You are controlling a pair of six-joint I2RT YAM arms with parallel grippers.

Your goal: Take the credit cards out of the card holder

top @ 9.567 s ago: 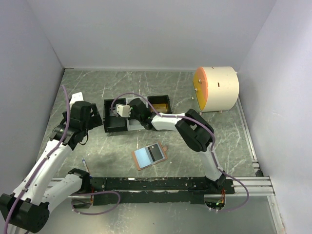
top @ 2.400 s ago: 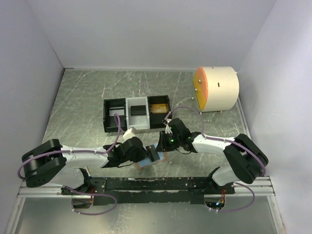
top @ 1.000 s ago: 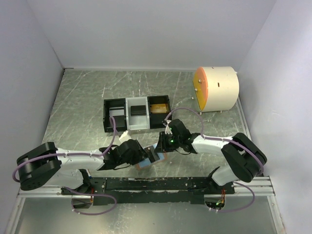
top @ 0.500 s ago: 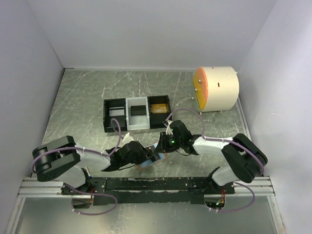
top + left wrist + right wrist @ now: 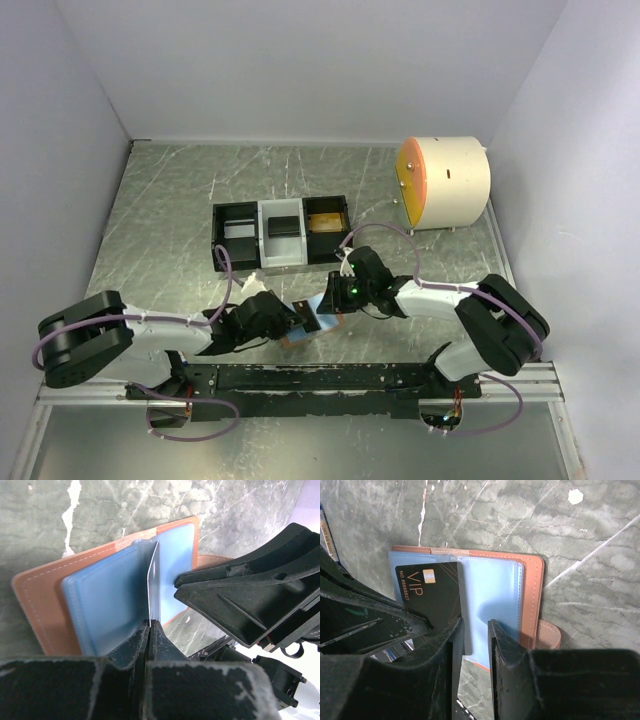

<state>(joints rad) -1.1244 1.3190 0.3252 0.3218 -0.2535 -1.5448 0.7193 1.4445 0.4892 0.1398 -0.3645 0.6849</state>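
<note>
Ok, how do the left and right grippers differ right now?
The left gripper has its jaws shut; the right gripper has them parted. The left pinches the dark card by its edge; the right's tips sit at the blue panel of the card holder, no card between. Both reach low over the open holder.

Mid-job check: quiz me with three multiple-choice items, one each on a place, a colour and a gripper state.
1. Where is the salmon-pink leather-like folding card holder? A far left corner; B open on the grey marbled table, the left gripper and right gripper both at it; C far right corner.
2. The thin flat card marked VIP is: A dark grey; B white; C red.
3. The left gripper is: A wide open; B half open; C shut on the card.
Answers: B, both wrist views show it; A, the right wrist view shows its dark face; C, fingertips meet on its edge.
</note>
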